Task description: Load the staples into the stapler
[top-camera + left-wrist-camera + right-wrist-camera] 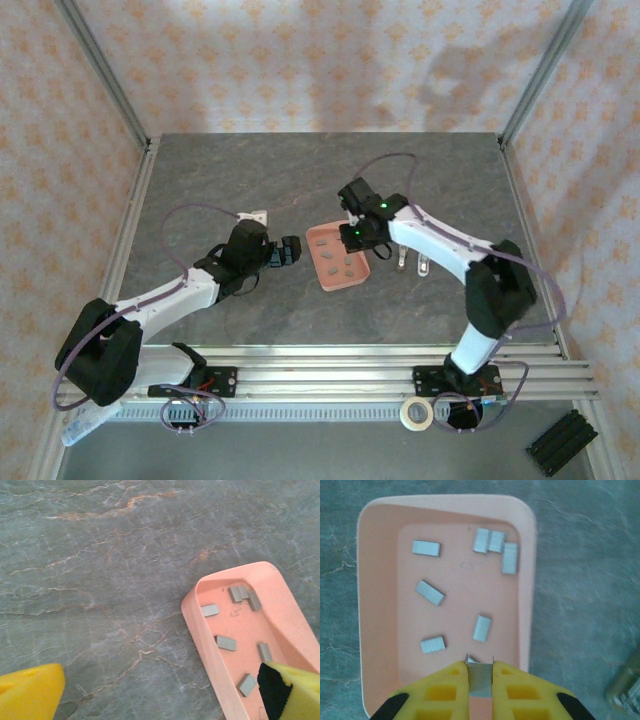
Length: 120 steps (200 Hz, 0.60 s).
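Left gripper (289, 250) hung low over the table (220, 180) just left of the tray (322, 278), jaws wide, holding nothing. It took no part in the job at this point. The tray sat mid-table with several staples (430, 592) loose on its floor: a small cluster at the far corner, the others scattered singly.

Right gripper (480, 672) was over the far right part of the tray, jaws narrow and pinching one strip (480, 680) edge-on between the yellow pads. Whether the strip had lifted clear of the tray floor I couldn't tell.

Stapler (421, 265) lay on the table just right of the tray, apart from both grippers. It was too small to tell whether its magazine was open.

Judged progress: early. One strip was grasped and none loaded. Carrying the strip to the stapler and seating it were left to do.
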{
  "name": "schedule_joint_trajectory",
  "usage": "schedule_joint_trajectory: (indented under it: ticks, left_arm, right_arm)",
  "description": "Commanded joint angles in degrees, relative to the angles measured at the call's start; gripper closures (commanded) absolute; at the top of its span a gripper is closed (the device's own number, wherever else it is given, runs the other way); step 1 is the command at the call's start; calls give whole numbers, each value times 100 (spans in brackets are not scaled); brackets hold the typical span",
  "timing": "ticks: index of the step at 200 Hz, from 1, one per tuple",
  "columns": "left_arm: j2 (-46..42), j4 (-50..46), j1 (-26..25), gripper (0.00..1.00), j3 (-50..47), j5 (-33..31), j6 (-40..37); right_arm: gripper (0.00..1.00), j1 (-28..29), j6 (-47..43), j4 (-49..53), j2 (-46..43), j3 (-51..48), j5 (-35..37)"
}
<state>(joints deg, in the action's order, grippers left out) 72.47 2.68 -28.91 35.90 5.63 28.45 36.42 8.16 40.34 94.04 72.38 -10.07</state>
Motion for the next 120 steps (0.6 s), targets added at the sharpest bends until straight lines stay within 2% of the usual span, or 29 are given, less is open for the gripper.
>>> schedule_joint_trajectory:
  ticks: [1, 58, 83, 120]
  left_arm:
    - [4, 401, -147, 0, 84, 170, -126]
    - [400, 795, -893, 2, 188, 589, -736]
    - [529, 928, -1007, 2, 143, 556, -752]
    - [618, 1189, -1007, 2, 70, 529, -669]
  right_arm:
    - [86, -64, 610, 84, -680, -663, 310]
    - [86, -74, 1752, 314, -2224, -2546, 357]
    - [86, -74, 2029, 348, -2499, -3014, 360]
    - [85, -113, 2207, 264, -2402, -3341, 145]
